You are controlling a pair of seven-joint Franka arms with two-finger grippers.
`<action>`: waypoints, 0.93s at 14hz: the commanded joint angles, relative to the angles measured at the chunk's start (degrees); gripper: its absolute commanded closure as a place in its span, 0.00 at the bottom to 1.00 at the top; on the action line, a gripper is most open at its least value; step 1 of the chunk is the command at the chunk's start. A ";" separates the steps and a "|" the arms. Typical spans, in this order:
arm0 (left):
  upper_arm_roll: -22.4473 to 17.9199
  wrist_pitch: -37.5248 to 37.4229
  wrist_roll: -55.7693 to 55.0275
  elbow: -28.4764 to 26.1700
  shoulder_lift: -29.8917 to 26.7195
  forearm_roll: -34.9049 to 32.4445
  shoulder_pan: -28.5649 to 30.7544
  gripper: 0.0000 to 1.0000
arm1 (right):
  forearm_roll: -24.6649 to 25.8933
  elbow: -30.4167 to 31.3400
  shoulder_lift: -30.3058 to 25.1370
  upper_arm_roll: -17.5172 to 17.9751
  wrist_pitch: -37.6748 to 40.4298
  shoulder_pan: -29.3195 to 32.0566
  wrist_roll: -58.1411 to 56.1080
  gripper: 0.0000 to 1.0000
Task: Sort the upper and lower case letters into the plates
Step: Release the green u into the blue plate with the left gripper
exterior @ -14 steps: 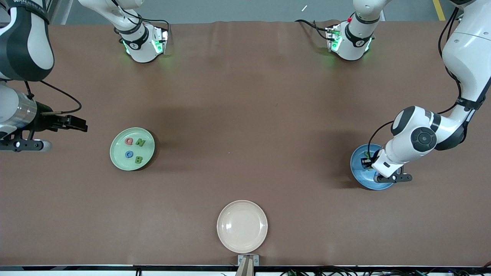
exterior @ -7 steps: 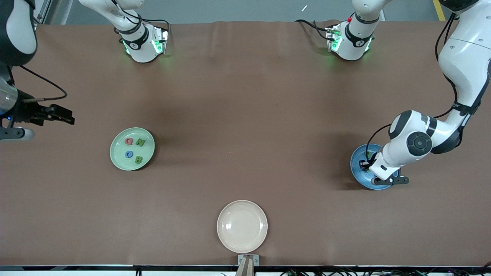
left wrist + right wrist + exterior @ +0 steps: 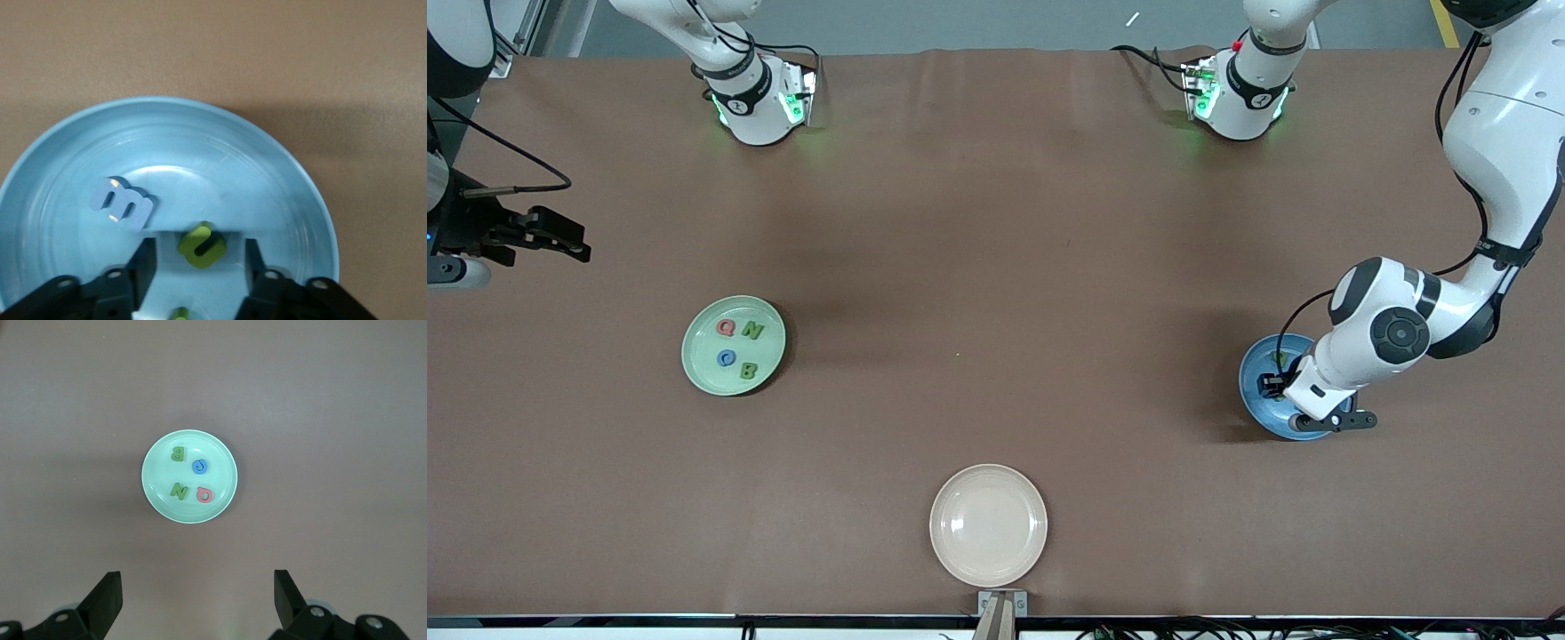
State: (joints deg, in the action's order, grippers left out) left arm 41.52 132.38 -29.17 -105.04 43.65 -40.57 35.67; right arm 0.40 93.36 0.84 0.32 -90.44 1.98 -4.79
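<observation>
- While the left gripper (image 3: 1270,384) hangs low over the round matte blue plate (image 3: 1256,402) at the left arm's end of the table, the right gripper (image 3: 560,240) waits over bare tabletop; the pale mint green plate (image 3: 734,345) carries 4 capitals, and the cream-beige plate (image 3: 988,524), nearest the camera, obstructs nothing
- Left wrist view: fingers (image 3: 143,263) spread beside the lime-green foam lowercase letter (image 3: 202,245), apparently just released near the blue foam "m" (image 3: 123,203); next comes a straight lift
- Right wrist view: jaws wide apart, empty
</observation>
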 commanded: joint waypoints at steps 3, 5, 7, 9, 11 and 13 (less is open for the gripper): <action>1.80 -5.79 0.34 1.76 -2.51 -0.91 0.10 0.01 | -0.13 -0.46 -2.25 0.03 3.17 -0.05 0.22 0.00; 4.61 -11.85 0.42 3.07 -4.70 0.05 1.06 0.01 | -0.31 -0.55 -2.07 0.64 2.91 -1.01 0.31 0.00; 6.20 -15.12 0.51 4.66 -5.15 1.28 1.59 0.01 | -0.31 -0.55 -2.07 0.82 3.17 -2.59 1.79 0.00; 6.55 -15.22 0.43 4.84 -5.50 1.55 1.68 0.01 | -0.31 -0.55 -2.25 0.91 3.26 -4.17 5.65 0.00; 6.73 -15.22 0.43 4.75 -6.38 1.64 2.21 0.01 | -0.23 -0.55 -2.07 0.82 3.17 -4.36 6.02 0.00; 6.73 -15.22 0.60 4.84 -6.38 1.72 2.47 0.01 | -0.23 -0.55 -2.07 0.74 2.82 -4.36 5.93 0.00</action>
State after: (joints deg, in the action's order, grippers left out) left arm 47.62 118.11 -29.17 -100.02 38.15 -39.95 37.17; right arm 0.30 92.27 -0.55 1.18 -87.63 -2.51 0.37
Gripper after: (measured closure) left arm 0.004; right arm 0.000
